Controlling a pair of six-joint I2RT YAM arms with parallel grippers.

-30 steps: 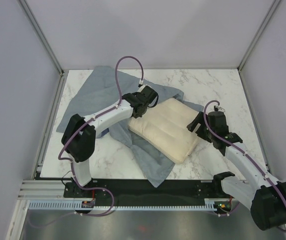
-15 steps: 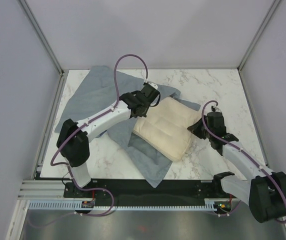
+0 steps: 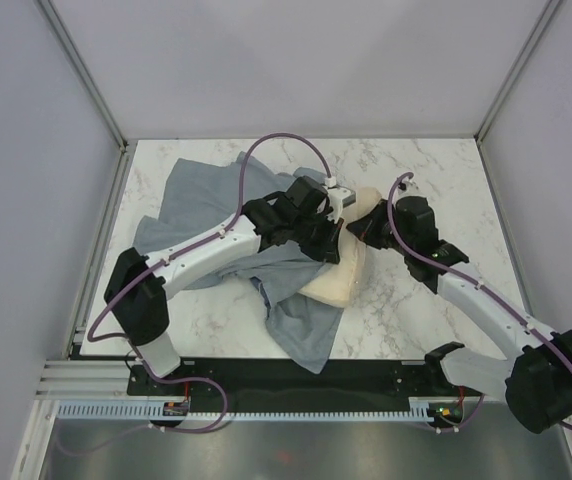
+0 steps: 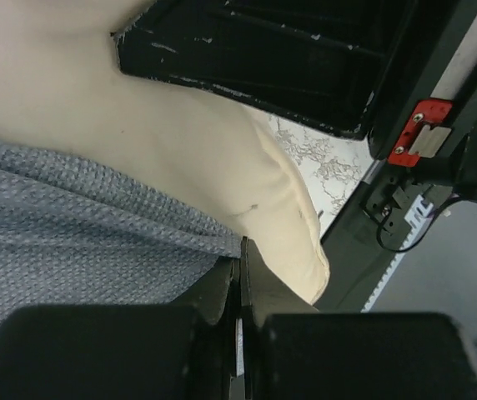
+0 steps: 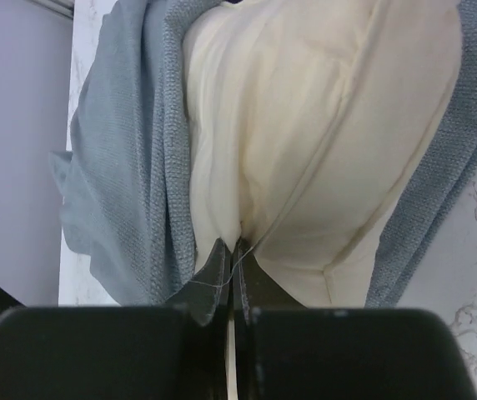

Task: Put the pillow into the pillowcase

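Observation:
The cream pillow [image 3: 346, 282] lies bunched at the table's middle, its left part under the grey-blue pillowcase [image 3: 201, 205]. My left gripper [image 3: 334, 228] is above the pillow's left side, shut on the pillowcase's edge. In the left wrist view that gripper [image 4: 241, 247] pinches the woven pillowcase [image 4: 72, 217] right against the pillow [image 4: 180, 142]. My right gripper [image 3: 368, 228] is at the pillow's far right end. The right wrist view shows this gripper [image 5: 237, 244] shut on a fold of the pillow [image 5: 305, 125], with pillowcase [image 5: 122, 167] fabric along both sides.
The marble table [image 3: 436, 170] is boxed in by pale walls and metal posts. A black base rail [image 3: 296, 375] runs along the near edge. The right arm's black wrist [image 4: 305, 58] hangs close beside the left gripper. Purple cables loop over both arms.
The left arm swung right, dragging the pillowcase over the pillow's left part. The right gripper closed on the pillow's end and moved left and farther back, bunching the pillow.

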